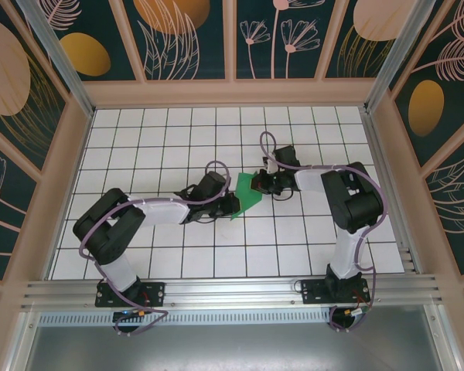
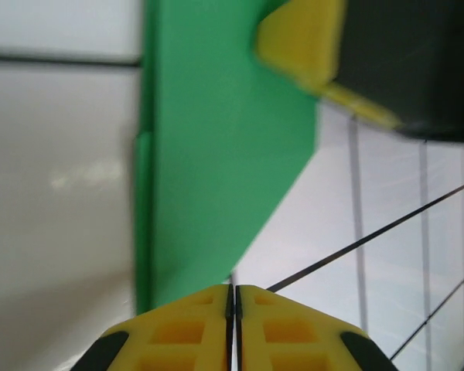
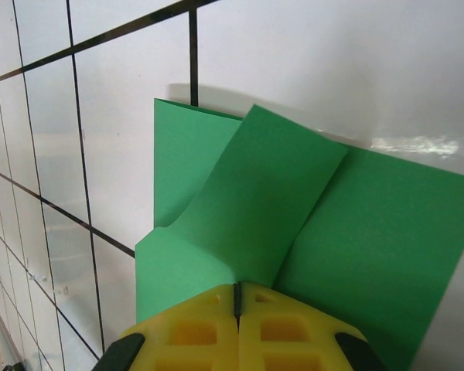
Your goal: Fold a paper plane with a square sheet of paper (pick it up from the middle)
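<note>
So there's just the one square sheet of paper [image 1: 248, 191], green and partly creased, lying around the middle of the table [image 1: 178, 255], well away from every edge, between my two hands. My right hand [image 3: 237, 300] is clamped on one flap that curls up off the sheet, I reckon so it can be laid over into the next crease. My left hand [image 2: 233, 303] is moving at the opposite corner with its fingers pressed together. Honestly can't tell if it's pinching paper. No plane shape yet.
</note>
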Robot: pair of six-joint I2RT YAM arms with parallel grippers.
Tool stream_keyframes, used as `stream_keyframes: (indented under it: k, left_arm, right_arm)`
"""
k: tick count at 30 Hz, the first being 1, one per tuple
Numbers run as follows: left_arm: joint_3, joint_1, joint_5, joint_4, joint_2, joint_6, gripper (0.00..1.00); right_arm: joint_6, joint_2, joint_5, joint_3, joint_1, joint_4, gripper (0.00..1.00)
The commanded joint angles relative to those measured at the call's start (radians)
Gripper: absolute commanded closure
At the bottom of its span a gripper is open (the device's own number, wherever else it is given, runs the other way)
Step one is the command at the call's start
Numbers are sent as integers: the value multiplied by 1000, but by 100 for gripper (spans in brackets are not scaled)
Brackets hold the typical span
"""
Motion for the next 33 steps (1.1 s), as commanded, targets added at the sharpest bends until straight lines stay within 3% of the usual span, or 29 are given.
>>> stream_keyframes:
  k: [1, 12, 19, 24, 33]
  left_arm:
    - [51, 6, -42, 7, -12, 16, 85]
    - [127, 21, -53, -13, 200, -1, 97]
    - [108, 22, -62, -50, 212, -5, 100]
    - [102, 23, -57, -67, 217, -11, 100]
    - [72, 23, -34, -104, 212, -21, 100]
  right_arm:
    - [-15, 6, -14, -4, 10, 17, 97]
    - [-24, -10, -33, -5, 12, 16, 97]
    - [-51, -48, -85, -24, 41, 58, 97]
    - [-45, 6, -70, -3, 66, 50, 97]
    - [-45, 71, 7, 32, -4, 31, 97]
